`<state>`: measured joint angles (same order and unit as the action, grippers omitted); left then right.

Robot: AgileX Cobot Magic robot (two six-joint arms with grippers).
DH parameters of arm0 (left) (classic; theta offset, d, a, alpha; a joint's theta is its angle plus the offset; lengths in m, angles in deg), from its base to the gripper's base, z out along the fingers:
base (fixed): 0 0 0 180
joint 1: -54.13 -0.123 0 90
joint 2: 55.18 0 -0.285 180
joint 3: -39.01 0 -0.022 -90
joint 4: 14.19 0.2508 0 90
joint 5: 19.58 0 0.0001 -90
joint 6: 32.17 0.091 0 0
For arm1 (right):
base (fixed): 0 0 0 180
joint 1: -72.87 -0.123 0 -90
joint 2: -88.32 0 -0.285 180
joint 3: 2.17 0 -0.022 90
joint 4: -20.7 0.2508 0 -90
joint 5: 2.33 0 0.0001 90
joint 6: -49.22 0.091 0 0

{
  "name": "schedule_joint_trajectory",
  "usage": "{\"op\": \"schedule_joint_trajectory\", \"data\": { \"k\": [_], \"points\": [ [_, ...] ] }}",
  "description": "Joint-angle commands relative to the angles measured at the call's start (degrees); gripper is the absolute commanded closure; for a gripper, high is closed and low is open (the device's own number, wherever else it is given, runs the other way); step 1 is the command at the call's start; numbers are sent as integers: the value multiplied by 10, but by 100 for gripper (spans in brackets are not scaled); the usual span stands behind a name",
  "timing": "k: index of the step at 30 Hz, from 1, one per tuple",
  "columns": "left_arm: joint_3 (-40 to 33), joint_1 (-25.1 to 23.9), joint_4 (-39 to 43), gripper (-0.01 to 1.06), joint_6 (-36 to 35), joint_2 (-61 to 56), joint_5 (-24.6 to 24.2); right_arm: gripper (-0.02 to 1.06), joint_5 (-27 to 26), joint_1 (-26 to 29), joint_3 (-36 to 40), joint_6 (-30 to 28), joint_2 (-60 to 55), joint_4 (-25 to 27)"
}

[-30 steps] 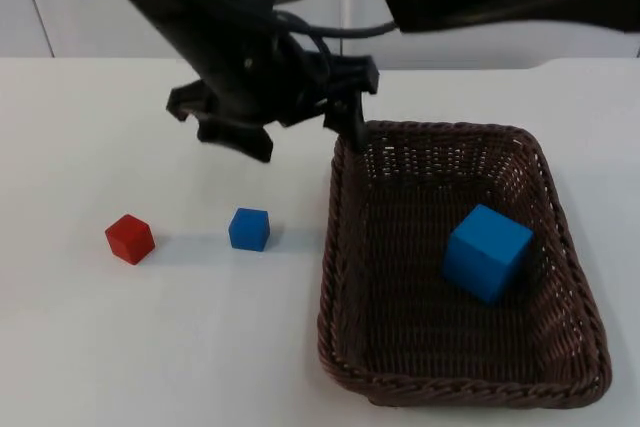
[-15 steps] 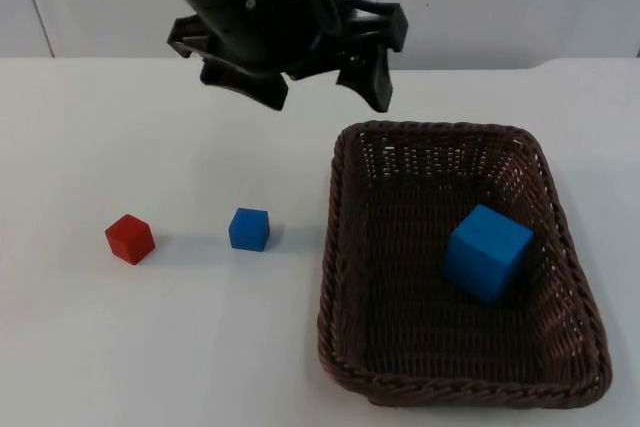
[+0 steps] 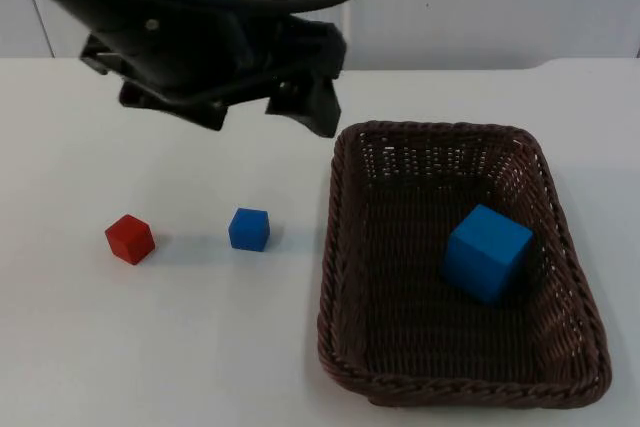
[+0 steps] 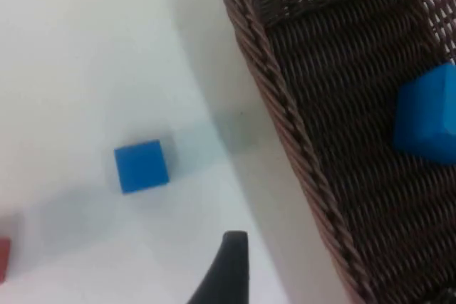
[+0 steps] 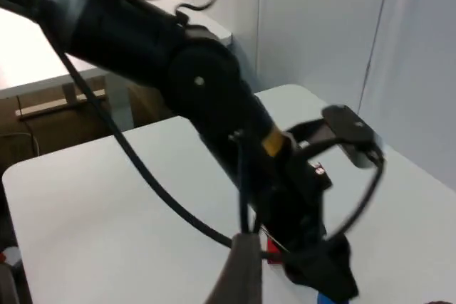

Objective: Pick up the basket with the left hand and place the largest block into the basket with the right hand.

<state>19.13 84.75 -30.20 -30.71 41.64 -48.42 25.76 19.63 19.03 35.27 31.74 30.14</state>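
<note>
I have the left pincer (image 3: 265,112) hanging in the air over the white counter (image 3: 150,347), just off the far left corner of the dark brown woven wicker basket (image 3: 340,247), its two black fingers spread wide with nothing between them. The basket sits flat on the counter, ungripped. Inside it, toward the right wall, the large blue cube (image 3: 487,252) rests tilted against the weave; through the left wrist camera I see it (image 4: 426,119) beyond the braided rim (image 4: 285,126). Left of the basket, apart from it, lies the small blue cube (image 3: 249,229), and further left, the small red cube (image 3: 130,239). One black fingertip (image 5: 242,268) of the right pincer shows in its own wrist camera; that pincer is partly open.
</note>
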Motion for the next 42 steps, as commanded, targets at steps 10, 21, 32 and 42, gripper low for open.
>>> {"op": "schedule_joint_trajectory", "data": {
  "k": [10, 21, 32, 42],
  "points": [
    [-157, 2, 8, 22, 8, -217, 68, 32, 21, 0, 62, 5, 70, -3],
    [-217, 2, 40, 22, 13, -455, 32, 32, 14, 0, 156, 12, 150, -3],
    [-230, 2, 66, 22, 38, -620, -102, 32, 39, 0, 205, 29, 232, -2],
    [-230, 2, 83, 22, 41, -747, -198, 32, 44, 0, 253, 30, 297, -2]
  ]
}}
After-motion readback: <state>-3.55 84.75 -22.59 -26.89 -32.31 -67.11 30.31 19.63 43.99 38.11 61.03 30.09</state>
